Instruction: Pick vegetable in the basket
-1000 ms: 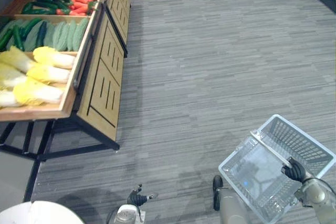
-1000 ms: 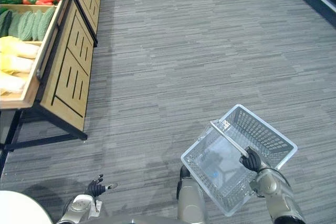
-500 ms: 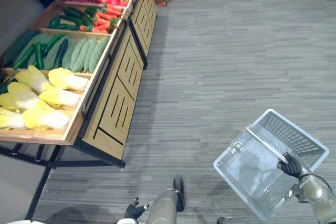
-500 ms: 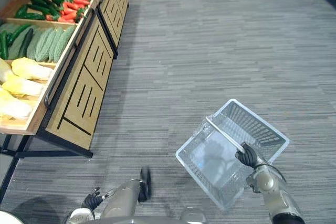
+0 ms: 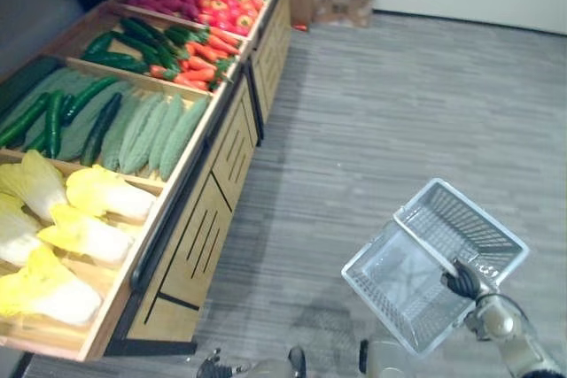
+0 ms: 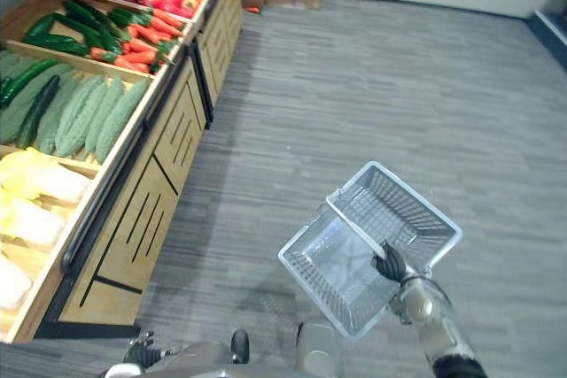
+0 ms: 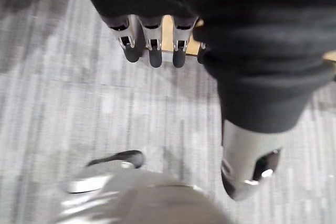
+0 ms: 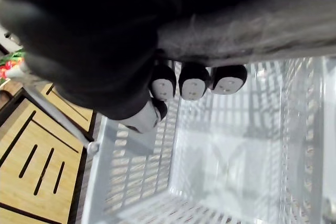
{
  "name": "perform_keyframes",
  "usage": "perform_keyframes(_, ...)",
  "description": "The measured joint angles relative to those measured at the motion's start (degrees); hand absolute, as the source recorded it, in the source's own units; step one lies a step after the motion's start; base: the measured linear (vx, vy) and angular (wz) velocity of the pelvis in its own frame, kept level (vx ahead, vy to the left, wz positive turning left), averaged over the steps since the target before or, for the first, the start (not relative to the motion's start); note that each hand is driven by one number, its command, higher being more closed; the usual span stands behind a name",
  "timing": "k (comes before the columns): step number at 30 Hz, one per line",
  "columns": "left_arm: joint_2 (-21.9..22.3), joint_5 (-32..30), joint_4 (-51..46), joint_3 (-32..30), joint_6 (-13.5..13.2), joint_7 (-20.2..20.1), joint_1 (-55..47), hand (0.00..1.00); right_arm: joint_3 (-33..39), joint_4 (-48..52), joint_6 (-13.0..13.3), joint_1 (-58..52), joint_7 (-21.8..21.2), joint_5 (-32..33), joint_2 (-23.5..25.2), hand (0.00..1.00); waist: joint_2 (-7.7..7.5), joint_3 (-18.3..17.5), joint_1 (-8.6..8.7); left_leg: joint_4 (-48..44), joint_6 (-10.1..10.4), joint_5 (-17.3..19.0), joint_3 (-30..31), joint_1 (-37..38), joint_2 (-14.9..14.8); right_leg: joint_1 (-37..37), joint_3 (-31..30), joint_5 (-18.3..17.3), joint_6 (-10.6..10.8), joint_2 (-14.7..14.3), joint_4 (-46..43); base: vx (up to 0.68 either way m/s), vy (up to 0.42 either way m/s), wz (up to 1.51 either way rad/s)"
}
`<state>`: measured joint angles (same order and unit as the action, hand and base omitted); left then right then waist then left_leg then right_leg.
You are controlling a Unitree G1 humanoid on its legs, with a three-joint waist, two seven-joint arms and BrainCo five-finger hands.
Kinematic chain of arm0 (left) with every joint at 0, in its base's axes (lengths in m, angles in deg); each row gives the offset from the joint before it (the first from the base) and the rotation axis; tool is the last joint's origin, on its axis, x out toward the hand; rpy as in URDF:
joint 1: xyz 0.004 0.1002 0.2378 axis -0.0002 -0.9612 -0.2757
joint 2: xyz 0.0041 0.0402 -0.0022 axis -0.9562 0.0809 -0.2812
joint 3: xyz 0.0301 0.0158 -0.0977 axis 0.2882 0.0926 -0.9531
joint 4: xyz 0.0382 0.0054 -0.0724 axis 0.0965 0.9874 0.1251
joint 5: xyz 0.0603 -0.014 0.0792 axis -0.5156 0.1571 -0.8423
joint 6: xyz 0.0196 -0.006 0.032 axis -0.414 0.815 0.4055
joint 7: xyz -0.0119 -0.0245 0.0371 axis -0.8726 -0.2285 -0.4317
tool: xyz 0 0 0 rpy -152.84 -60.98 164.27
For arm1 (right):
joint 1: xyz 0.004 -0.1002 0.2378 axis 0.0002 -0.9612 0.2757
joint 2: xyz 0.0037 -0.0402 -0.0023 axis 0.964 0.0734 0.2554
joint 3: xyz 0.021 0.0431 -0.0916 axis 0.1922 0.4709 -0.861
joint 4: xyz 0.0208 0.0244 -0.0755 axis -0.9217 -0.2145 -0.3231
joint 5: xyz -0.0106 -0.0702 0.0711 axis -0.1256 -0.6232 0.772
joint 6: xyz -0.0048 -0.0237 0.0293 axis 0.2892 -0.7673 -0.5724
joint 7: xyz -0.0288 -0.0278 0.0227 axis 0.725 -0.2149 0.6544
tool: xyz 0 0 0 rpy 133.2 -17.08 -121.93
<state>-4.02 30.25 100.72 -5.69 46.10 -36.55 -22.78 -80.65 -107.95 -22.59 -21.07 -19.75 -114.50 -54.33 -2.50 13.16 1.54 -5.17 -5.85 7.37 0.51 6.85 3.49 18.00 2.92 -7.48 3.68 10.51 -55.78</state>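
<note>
Right hand (image 5: 462, 284) is clenched round the handle (image 5: 423, 241) of the grey basket (image 5: 483, 219), held above the floor (image 5: 372, 130), apart from the wooden produce stand (image 5: 190, 245). The vegetables lie in the stand's bins: cabbages (image 5: 97, 210) nearest, gourds (image 5: 151, 130) beyond. Left hand (image 7: 155, 51) hangs low, fingers released.

Head stereo pair facing steeply down, sharing produce shelf (image 5: 213, 219), floor (image 5: 381, 112) and basket (image 5: 469, 223), wrist cameras very close, left robot hand (image 7: 152, 43) toward floor, right robot hand (image 8: 191, 85) into basket.
</note>
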Motion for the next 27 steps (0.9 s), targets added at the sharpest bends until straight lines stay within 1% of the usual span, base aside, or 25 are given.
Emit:
perform_keyframes(1,0.2,0.0,-0.6,0.3,-0.1,-0.1,0.2,0.0,0.3,0.0,-0.1,-0.5,0.0,0.0,0.2,1.0,0.04,0.0,0.19,0.0,0.1,0.2,1.1,0.7,0.0,0.3,-0.4,-0.2,-0.1,-0.5,5.8,0.71,-0.138,1.26)
perform_keyframes(2,0.2,0.0,-1.3,0.5,-0.2,-0.2,1.1,0.0,1.4,0.0,-0.4,-1.8,0.0,0.0,0.3,1.0,0.01,-0.1,0.06,-0.4,0.5,0.5,3.3,1.7,-0.1,0.7,-2.4,0.1,0.3,-1.6,19.0,0.57,-0.154,1.2)
perform_keyframes(3,0.3,0.0,-1.9,0.5,-0.5,-0.2,1.6,0.0,3.0,0.0,-0.6,-2.9,-0.1,0.0,0.2,1.0,-0.04,-0.1,0.16,-1.1,1.3,1.4,5.5,2.2,-0.3,0.9,-5.5,1.3,1.3,-2.0,30.8,0.67,-0.242,1.21)
perform_keyframes(4,0.3,0.0,-2.0,0.5,-0.8,-0.2,1.8,0.0,3.9,0.0,-0.7,-3.4,-0.1,0.0,0.3,1.0,-0.03,-0.1,0.15,-1.5,1.9,2.1,6.7,2.6,-0.4,0.9,-7.1,2.1,2.2,-2.0,35.8,0.55,-0.276,1.19)
perform_keyframes(5,0.7,0.0,-2.0,0.5,-1.1,-0.2,1.6,0.0,5.3,-0.2,-0.9,-3.7,-0.1,0.0,0.3,1.0,-0.26,-0.3,0.11,-2.0,3.3,4.3,8.4,3.8,-0.8,0.8,-9.7,4.4,2.4,-1.9,43.7,0.69,-0.39,1.0)
perform_keyframes(6,0.5,0.0,-1.7,0.2,-1.1,-0.1,0.8,0.0,6.6,-0.3,-1.4,-4.5,0.0,0.0,0.6,1.0,-1.27,-0.8,-0.21,-2.9,4.9,7.1,10.3,5.4,-0.8,0.5,-10.3,6.1,3.0,-1.2,48.1,0.6,-0.383,0.97)
perform_keyframes(7,0.2,0.0,-1.4,-0.1,-1.1,-0.1,0.4,0.0,7.4,-0.6,-1.9,-4.9,0.3,0.0,0.7,1.0,-1.23,-1.0,-0.13,-3.9,5.5,8.7,11.6,6.0,-1.2,0.3,-10.4,10.8,4.1,-1.2,47.1,0.61,-0.442,0.97)
perform_keyframes(8,1.4,0.0,0.0,-0.5,-1.0,-0.2,0.1,0.0,9.8,-1.8,-2.7,-4.8,0.3,0.0,0.6,1.0,0.43,-1.2,-0.13,-6.4,6.8,10.6,14.5,6.7,-2.9,0.2,-8.5,12.9,4.4,-2.1,41.8,0.48,-0.355,0.76)
perform_keyframes(9,2.0,0.0,0.4,-0.6,-1.1,-0.3,-0.3,0.0,10.8,-2.2,-3.0,-4.8,0.3,0.0,0.8,1.0,1.16,-1.7,-0.24,-7.7,6.9,10.4,15.4,6.3,-3.9,0.5,-7.4,10.9,3.4,-2.7,39.8,0.57,-0.414,0.8)
perform_keyframes(10,2.8,0.0,0.8,-1.7,-1.1,-0.2,-0.8,0.0,11.6,-3.1,-3.0,-4.4,0.3,0.1,0.8,1.0,2.92,-2.6,-0.58,-11.5,7.9,8.7,16.3,5.1,-5.2,0.7,-4.8,7.7,2.1,-3.2,34.6,0.42,-0.306,0.5)
perform_keyframes(11,3.3,0.0,1.1,-2.3,-1.1,-0.1,-1.0,0.0,12.2,-3.4,-3.0,-4.4,0.3,0.1,0.8,1.0,2.75,-2.5,-0.62,-13.3,7.9,8.0,16.7,4.5,-5.3,0.6,-3.9,6.4,1.6,-3.2,33.2,0.48,-0.376,0.62)
perform_keyframes(12,3.9,0.0,1.8,-3.1,-1.2,-0.2,-1.0,0.0,13.2,-3.8,-2.8,-4.4,0.3,0.1,0.8,1.0,3.48,-2.9,-0.61,-16.7,8.2,6.7,17.6,2.8,-5.5,-0.1,-2.0,5.0,0.8,-3.2,32.0,0.47,-0.381,0.8)
perform_keyframes(13,4.5,0.0,2.4,-4.6,-1.1,-0.1,-1.0,0.0,14.1,-5.2,-2.7,-4.4,0.3,0.9,0.8,1.0,4.19,-3.3,-0.38,-24.6,10.4,3.4,17.0,-1.1,-6.0,-2.6,1.3,3.2,-0.3,-3.0,32.7,0.39,-0.305,0.88)
perform_keyframes(14,4.6,0.4,2.4,-5.0,-1.1,0.0,-1.0,0.0,14.3,-5.9,-2.8,-4.4,0.4,1.5,0.9,1.0,4.26,-3.3,-0.24,-28.2,10.9,1.2,15.9,-2.8,-6.1,-4.3,2.4,2.6,-0.4,-2.9,33.5,0.39,-0.306,0.95)
perform_keyframes(15,4.6,0.5,2.7,-5.5,-0.9,0.3,-1.0,0.0,15.0,-7.3,-3.0,-4.4,0.6,2.9,1.2,1.0,4.14,-3.0,-0.73,-34.5,12.5,-5.1,11.7,-6.0,-7.4,-8.1,4.7,2.1,-1.0,-2.6,35.8,0.22,-0.177,0.69)
perform_keyframes(16,4.5,0.5,2.8,-5.5,-0.8,0.3,-1.0,0.0,15.7,-8.2,-3.0,-4.6,0.9,3.3,1.4,1.0,3.87,-2.9,-1.07,-37.3,12.8,-5.8,9.0,-7.1,-8.6,-10.1,5.7,2.0,-1.1,-2.0,37.0,0.29,-0.257,0.87)
perform_keyframes(17,4.2,0.5,2.8,-5.4,-0.8,0.3,-1.0,0.0,18.0,-10.2,-3.0,-5.2,1.6,3.4,1.9,1.0,3.8,-2.8,-1.26,-40.4,11.9,-2.4,0.9,-9.5,-12.0,-13.6,8.4,2.0,-1.2,-1.1,39.4,0.17,-0.178,1.04)
perform_keyframes(18,4.1,0.5,2.6,-5.5,-0.7,0.3,-1.1,0.0,20.5,-11.1,-3.2,-5.3,2.2,3.8,2.4,1.0,3.84,-2.9,-0.89,-39.8,10.9,-1.0,-7.3,-11.4,-14.9,-16.3,11.4,1.9,-1.2,0.0,41.7,0.15,-0.164,1.1)
perform_keyframes(19,4.1,0.5,2.2,-5.5,-0.7,0.4,-1.2,0.0,21.3,-11.6,-3.4,-5.3,2.5,4.6,2.6,1.0,3.85,-2.9,-0.68,-38.1,10.2,-1.5,-11.4,-12.2,-16.1,-17.2,13.0,1.9,-1.1,0.5,42.5,0.1,-0.1,1.28)
perform_keyframes(20,4.1,0.5,1.9,-5.5,-0.7,0.4,-1.4,0.0,22.9,-12.2,-4.1,-5.4,2.9,5.7,2.9,1.0,4.25,-2.8,0.03,-32.9,8.2,-4.1,-18.1,-13.6,-17.8,-18.5,16.0,1.7,-0.7,1.1,43.6,0.06,-0.014,1.22)
perform_keyframes(21,4.4,0.5,1.8,-5.4,-0.7,0.4,-1.3,0.0,24.3,-12.7,-4.5,-5.7,3.2,5.8,3.2,1.0,4.86,-2.8,-0.1,-28.2,7.6,-7.1,-22.6,-14.9,-18.6,-18.8,18.8,1.3,-0.1,1.2,43.8,0.05,0.022,1.2)
perform_keyframes(22,4.3,0.5,1.7,-5.5,-0.6,0.4,-1.4,0.0,24.6,-12.9,-5.0,-5.8,3.4,5.9,3.7,1.0,4.65,-2.9,-0.08,-26.5,7.7,-6.9,-23.6,-14.6,-18.4,-19.3,19.7,1.2,0.1,1.5,44.0,0.07,0.06,1.18)
perform_keyframes(23,4.1,0.5,1.6,-5.9,-0.2,0.6,-1.2,0.0,25.0,-12.9,-5.1,-6.0,3.7,6.4,4.2,1.0,4.27,-3.0,-0.02,-22.4,7.8,-6.9,-24.0,-14.7,-16.6,-19.6,22.1,1.6,0.7,2.3,45.4,0.06,0.075,1.13)
perform_keyframes(24,4.2,0.5,1.6,-6.1,0.2,1.0,-0.8,0.0,25.6,-13.2,-5.3,-5.8,3.8,6.8,4.2,1.0,4.25,-2.9,-0.05,-18.4,7.8,-6.9,-24.2,-14.5,-15.1,-19.4,24.2,2.3,1.4,2.7,46.6,0.06,0.079,1.14)
perform_keyframes(27,4.4,0.5,1.6,-7.2,0.5,1.6,-1.3,0.0,26.0,-15.8,-5.5,-4.3,3.8,6.8,4.4,1.0,4.51,-3.0,-0.37,-9.7,8.8,-7.6,-23.4,-13.2,-12.5,-20.8,29.1,4.4,2.0,2.5,49.6,0.04,0.094,0.86)
